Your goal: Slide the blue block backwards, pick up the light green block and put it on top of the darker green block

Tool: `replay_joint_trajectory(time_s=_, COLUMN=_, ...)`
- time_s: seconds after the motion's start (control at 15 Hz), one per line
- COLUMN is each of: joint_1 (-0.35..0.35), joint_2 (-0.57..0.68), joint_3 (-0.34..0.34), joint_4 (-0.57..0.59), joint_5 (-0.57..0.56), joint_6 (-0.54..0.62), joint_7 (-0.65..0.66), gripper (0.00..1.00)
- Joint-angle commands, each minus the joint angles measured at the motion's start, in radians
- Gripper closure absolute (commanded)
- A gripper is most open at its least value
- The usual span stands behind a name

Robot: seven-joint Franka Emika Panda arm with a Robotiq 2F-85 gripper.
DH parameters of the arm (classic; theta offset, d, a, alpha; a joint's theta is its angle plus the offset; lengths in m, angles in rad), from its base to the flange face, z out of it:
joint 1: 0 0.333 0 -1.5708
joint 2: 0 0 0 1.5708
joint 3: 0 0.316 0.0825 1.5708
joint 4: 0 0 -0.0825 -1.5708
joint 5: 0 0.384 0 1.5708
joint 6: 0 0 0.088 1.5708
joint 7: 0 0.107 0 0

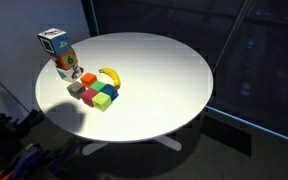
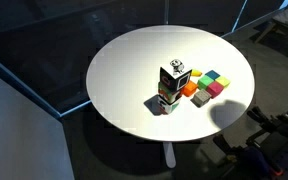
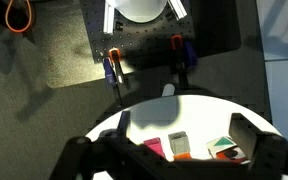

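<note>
The blocks sit in a cluster on the round white table (image 1: 164,70). The darker green block (image 1: 108,91) and the light green block (image 1: 101,102) lie corner to corner at the cluster's edge. Both show in the other exterior view too, darker green (image 2: 212,76) and light green (image 2: 225,81). I can make out the blue block in both exterior views. My gripper (image 3: 181,130) shows only in the wrist view. It is open and empty, high above the table's edge, well away from the blocks. The green blocks are out of the wrist view.
A stack of printed picture cubes (image 1: 52,44) stands upright beside the cluster, also in the wrist view (image 3: 224,150). A yellow banana (image 1: 109,75), an orange block (image 1: 87,80), a magenta block (image 1: 88,96) and a grey block (image 1: 76,88) crowd the green ones. Dark floor surrounds the table.
</note>
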Motion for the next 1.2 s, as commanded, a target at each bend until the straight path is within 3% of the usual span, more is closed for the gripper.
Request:
replay_joint_trajectory(time_s=0.0, joint_1=-0.007, joint_2=0.001, joint_3=0.005, joint_4=0.002, joint_5=0.003, joint_6=-0.001, joint_7=-0.005, gripper=0.0)
replay_joint_trajectory(time_s=0.53, joint_1=-0.008, joint_2=0.02, joint_3=0.014, joint_4=0.009, joint_5=0.008, joint_6=0.016, joint_7=0.012, gripper=0.0)
replay_joint_trajectory(time_s=1.13, joint_1=0.003, joint_2=0.128, joint_3=0.073, joint_4=0.035, joint_5=0.013, joint_6=0.233, joint_7=0.074, gripper=0.0)
